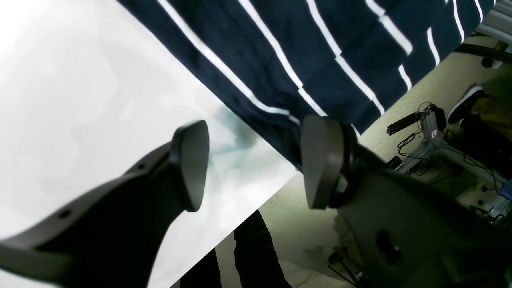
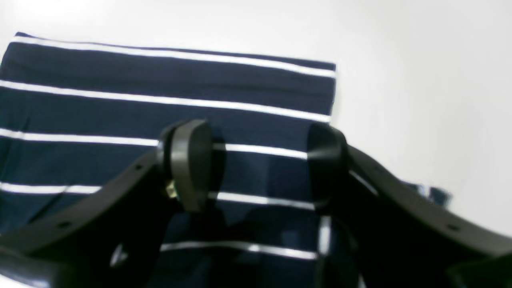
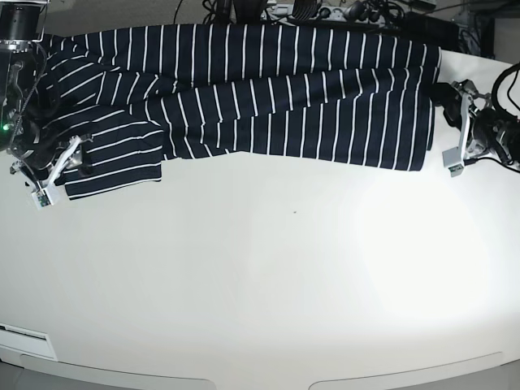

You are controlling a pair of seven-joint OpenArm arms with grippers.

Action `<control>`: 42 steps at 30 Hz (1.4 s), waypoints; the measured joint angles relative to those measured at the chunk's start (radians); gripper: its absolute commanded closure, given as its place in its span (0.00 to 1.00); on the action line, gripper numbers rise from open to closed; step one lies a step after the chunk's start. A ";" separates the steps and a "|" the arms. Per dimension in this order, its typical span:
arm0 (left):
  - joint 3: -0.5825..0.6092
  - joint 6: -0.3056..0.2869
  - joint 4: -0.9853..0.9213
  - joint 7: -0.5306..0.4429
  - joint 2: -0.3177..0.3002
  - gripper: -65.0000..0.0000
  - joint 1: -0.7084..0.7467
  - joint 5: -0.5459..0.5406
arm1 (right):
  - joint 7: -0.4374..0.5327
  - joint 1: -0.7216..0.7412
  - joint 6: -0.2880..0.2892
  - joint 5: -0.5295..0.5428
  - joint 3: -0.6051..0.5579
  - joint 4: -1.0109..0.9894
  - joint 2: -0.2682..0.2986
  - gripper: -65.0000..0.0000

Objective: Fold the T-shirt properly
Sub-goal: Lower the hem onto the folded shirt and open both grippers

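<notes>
The T-shirt [image 3: 284, 89], dark navy with thin white stripes, lies spread along the far side of the white table [image 3: 260, 284]. My left gripper [image 3: 457, 122] stands open just off the shirt's right-hand edge. In the left wrist view its fingers [image 1: 192, 164] straddle the table's edge beside the cloth's corner [image 1: 320, 40], with nothing between them. My right gripper [image 3: 57, 169] is open at the sleeve on the left. In the right wrist view it [image 2: 260, 168] hovers over the striped sleeve [image 2: 120, 108], holding nothing.
Past the table's edge in the left wrist view are a floor with cables and an aluminium frame [image 1: 436, 140], a shoe [image 1: 464, 104] and dark trouser legs [image 1: 252, 256]. Cables and gear [image 3: 325, 10] lie beyond the table's far edge.
</notes>
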 measured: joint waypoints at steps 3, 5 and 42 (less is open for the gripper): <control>0.000 0.000 0.000 0.000 0.000 0.41 0.000 0.000 | 0.034 -0.001 -0.022 -0.038 0.002 -0.001 -0.017 0.75; 0.000 0.000 0.000 0.000 0.000 0.41 0.000 0.000 | 0.050 -0.002 -0.036 -0.035 0.002 -0.001 -0.019 1.00; 0.000 0.000 0.000 0.000 0.000 0.41 0.000 0.000 | -0.138 0.116 0.134 0.278 0.006 -0.216 -0.018 1.00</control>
